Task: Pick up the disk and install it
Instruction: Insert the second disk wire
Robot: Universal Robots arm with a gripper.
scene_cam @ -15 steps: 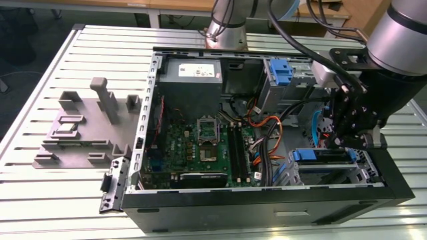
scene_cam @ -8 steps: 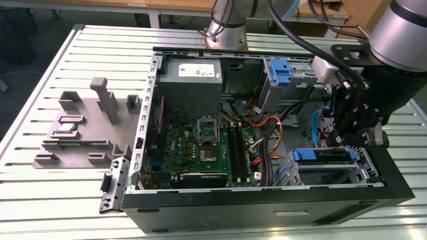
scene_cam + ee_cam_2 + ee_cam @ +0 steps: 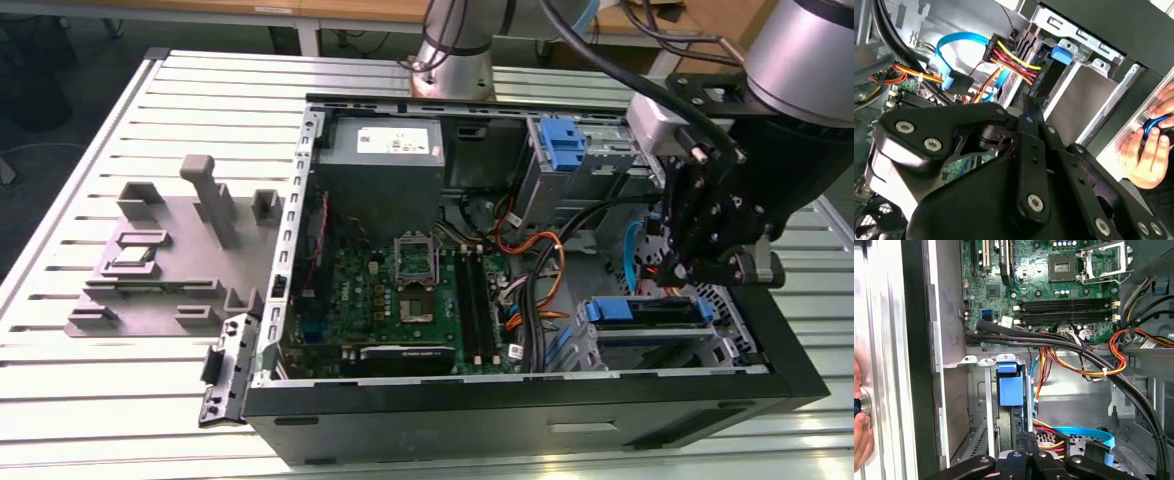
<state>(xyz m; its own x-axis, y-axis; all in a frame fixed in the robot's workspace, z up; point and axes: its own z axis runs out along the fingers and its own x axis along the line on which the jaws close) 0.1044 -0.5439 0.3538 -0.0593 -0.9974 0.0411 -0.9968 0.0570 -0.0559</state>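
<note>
Black linkage pincer (image 3: 690, 272), drawn narrow, with nothing seen between the fingers. Hangs over the drive bay (image 3: 721, 300) in the near-right corner of the open computer case (image 3: 534, 420), by the exterior view's right.

Just below and beside it, toward the motherboard and a touch nearer: the disk (image 3: 650, 313). Stands out by its blue plastic carrier and sits among the bay's metal rails. Seen edge-on in the first wrist view (image 3: 1010, 390), a squared blue tab over a thin dark slab running back toward the fingertips. Long axis apparently across the bay, from the motherboard side to the exterior view's right wall. Looks lodged in the bay already; how deep, and whether touched by the pincer, cannot tell.

Around it, folded grey sheet metal, matt and sharp-edged. Limp bundles of red, yellow and orange wires (image 3: 1104, 357) and a flat blue ribbon cable (image 3: 1084, 432), soft and easy to snag. Thick black cables (image 3: 1054, 340) across the bay mouth.

Further left, the green motherboard (image 3: 400, 300), studded and rigid. Far off, a separate blue bracket (image 3: 562, 145) on the upper bay.

Outside the case, a person's hand (image 3: 1146, 150) on a round blue-centred knob.
</note>
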